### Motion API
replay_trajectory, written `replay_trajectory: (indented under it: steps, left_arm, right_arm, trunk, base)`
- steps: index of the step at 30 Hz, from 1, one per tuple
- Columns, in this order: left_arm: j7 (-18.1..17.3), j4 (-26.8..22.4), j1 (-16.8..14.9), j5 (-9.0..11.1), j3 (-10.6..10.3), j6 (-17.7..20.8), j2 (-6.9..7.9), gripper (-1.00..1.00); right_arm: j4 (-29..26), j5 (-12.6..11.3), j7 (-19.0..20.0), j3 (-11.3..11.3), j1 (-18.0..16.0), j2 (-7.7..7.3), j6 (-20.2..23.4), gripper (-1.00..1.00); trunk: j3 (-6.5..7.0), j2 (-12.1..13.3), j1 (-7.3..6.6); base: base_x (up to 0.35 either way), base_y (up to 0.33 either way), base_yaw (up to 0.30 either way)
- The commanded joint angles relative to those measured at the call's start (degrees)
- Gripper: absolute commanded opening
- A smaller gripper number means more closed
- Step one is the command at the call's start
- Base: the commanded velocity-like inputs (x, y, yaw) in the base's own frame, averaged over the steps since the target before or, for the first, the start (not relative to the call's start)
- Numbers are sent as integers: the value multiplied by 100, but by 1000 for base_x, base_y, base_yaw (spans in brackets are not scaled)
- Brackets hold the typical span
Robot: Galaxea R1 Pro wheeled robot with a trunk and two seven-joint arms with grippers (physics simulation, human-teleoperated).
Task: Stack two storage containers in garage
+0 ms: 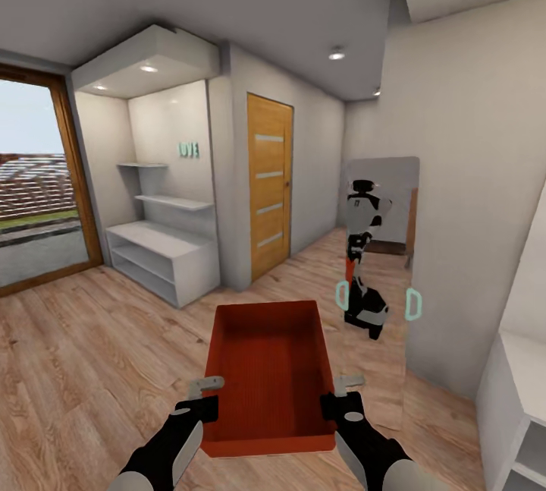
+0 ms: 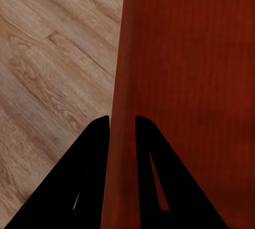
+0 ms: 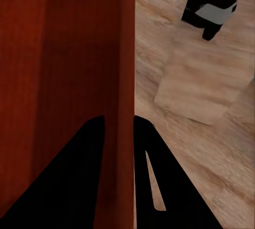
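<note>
I hold one storage container (image 1: 271,369) out in front of the trunk, carried level above the wood plank floor (image 1: 91,354), open top upward. It is orange-red with finely ribbed walls, and its inside is empty.

Left gripper (image 1: 203,395): closed on the container's left wall. In the left wrist view the two black fingers (image 2: 90,170) straddle the wall's rim (image 2: 123,107), one finger outside over the floor, one inside the bin, pinching the wall between them.

Right gripper (image 1: 343,392): closed on the container's right wall. In the right wrist view its fingers (image 3: 79,176) likewise clamp the rim (image 3: 127,80), one on each side.

Surroundings: I am facing a corridor. An orange wooden door (image 1: 269,186) stands ahead, left of centre. To its left a white alcove holds wall shelves (image 1: 174,203) and a low cabinet (image 1: 163,256). A glazed door with a wooden frame (image 1: 76,172) is at the far left. On the right wall a tall mirror (image 1: 379,248) shows the robot's reflection (image 1: 364,263). A white unit (image 1: 523,407) stands at the right edge.
</note>
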Motion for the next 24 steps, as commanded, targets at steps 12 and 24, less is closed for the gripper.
replay_trajectory:
  steps: [12,24]
  left_arm:
    - [-18,-10,-1,167,73,25,-5,-100]
    - [-18,-10,1,167,73,25,-4,-100]
  right_arm:
    - [-18,-109,-15,-120,-7,22,-501,-100]
    - [-19,-168,-22,-125,-7,25,-486,-100]
  trunk:
    - [-8,-6,4]
    - [-8,-6,4]
  base:
    - [322,0,0]
    - [322,0,45]
